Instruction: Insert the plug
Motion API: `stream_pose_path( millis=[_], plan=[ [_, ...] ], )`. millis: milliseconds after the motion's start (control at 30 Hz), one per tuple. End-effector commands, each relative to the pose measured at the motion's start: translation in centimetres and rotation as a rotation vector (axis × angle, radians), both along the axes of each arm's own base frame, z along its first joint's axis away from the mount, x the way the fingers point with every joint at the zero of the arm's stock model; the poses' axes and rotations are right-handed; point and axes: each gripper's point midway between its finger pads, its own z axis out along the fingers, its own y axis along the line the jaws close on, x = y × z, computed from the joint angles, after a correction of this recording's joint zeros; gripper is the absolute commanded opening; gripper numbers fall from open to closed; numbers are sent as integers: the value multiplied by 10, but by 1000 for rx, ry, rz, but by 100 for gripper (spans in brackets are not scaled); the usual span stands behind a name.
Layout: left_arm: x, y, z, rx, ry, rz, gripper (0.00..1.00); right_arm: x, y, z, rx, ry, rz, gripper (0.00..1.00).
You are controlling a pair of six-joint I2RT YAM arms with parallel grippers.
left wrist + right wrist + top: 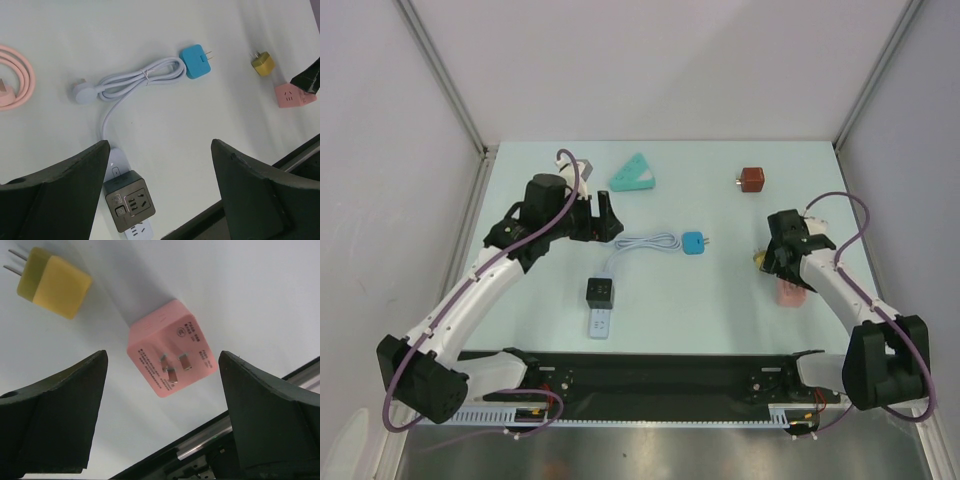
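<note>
Table (720, 310): insertion not begun, as I judge. Left tool (157, 150) and right tool (162, 356) both spread wide, holding nothing. Strip (601, 324) sits at table's front left; blue plug (694, 243) lies loose at its 1 o'clock, prongs bare. You have yet to grasp, align, insert.

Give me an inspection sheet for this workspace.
Surface: pale green table, no spills seen.
Job's things: blue plug, yellow plug and pink cube (prong face showing) all lie loose; black socket cube sits on white strip.
Clutter: teal wedge, red cube.
Grippers: left gripper open, empty; right gripper open above the pink cube.
Cables: white cord tied in a bundle; pink cable coiled.
Surroundings: plain walls, metal posts.
</note>
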Motion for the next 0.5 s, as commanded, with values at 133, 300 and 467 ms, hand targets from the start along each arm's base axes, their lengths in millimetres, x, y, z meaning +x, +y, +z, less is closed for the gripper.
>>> stream_pose_path(
  millis=[133, 300, 467],
  plan=[
    [0, -1, 15, -13, -66, -16, 88, 13, 17, -12, 69, 5, 104, 90],
    [-2, 0, 19, -22, -75, -12, 87, 14, 36, -13, 138, 1, 163, 74],
    [-3, 0, 21, -30, -77, -8, 87, 16, 63, -11, 192, -34, 202, 61]
  ],
)
